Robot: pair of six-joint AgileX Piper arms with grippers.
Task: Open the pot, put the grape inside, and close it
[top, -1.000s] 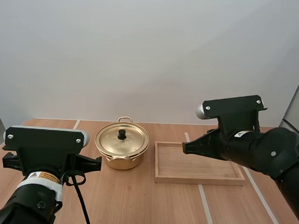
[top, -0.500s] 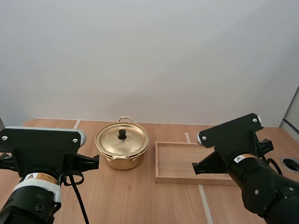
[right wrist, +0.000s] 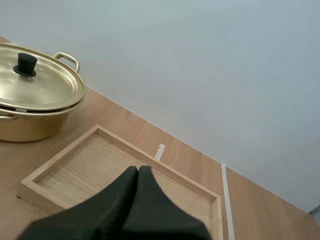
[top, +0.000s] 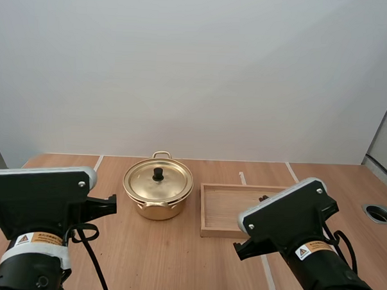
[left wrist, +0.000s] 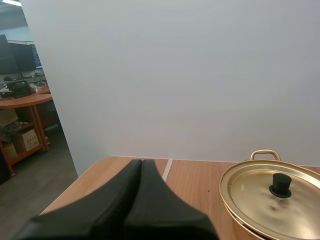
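The wooden tabletop carries everything. The left arm sits at its near left edge, wrist level and pointing far toward the wall. The right arm sits near right, tilted a little, in front of the near right part of the wooden tray. Just left of the tray stands the golden pot, its lid on and the black knob upright. The left pincer is closed to one dark wedge, holding nothing, beside the pot. The right pincer is likewise closed and empty, over the tray.
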